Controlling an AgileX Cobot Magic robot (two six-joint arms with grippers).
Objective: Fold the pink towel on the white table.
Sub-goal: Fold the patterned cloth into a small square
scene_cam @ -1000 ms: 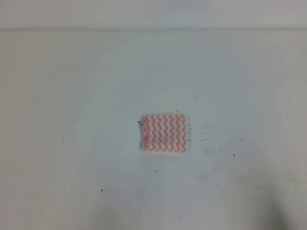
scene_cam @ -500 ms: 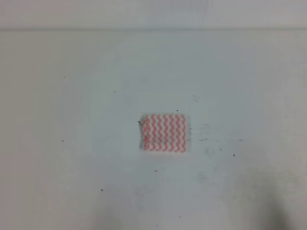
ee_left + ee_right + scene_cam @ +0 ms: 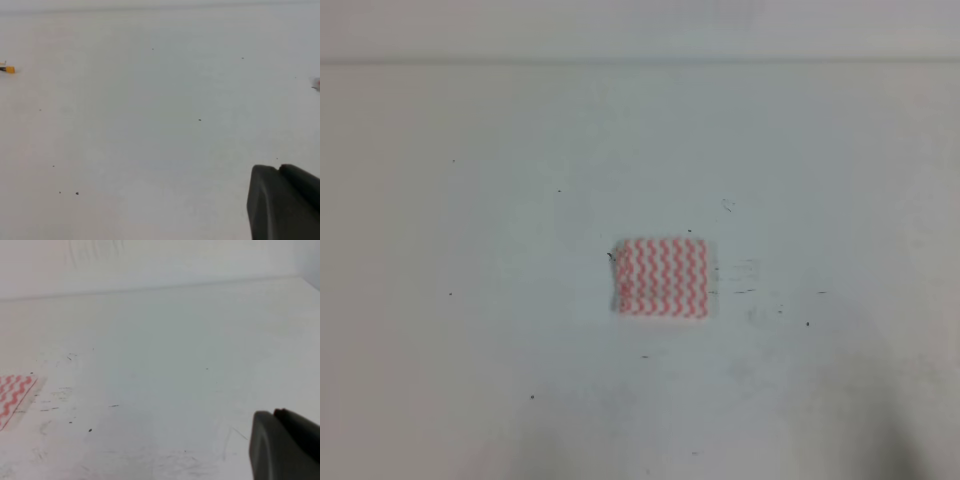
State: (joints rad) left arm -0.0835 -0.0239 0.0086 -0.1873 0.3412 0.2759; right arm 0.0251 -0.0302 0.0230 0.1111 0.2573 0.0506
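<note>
The pink towel lies flat near the middle of the white table as a small, compact rectangle with pink-red and white zigzag stripes. Its corner also shows at the left edge of the right wrist view, pink towel. Neither gripper appears in the high view. Each wrist view shows two dark fingers close together at the bottom right: left fingers, right fingers. Both hang over bare table, well away from the towel. Their second fingers are partly in frame.
A small yellow object sits at the far left edge of the left wrist view. The table's far edge runs along the top of the high view. Tiny dark specks and scuffs mark the surface right of the towel.
</note>
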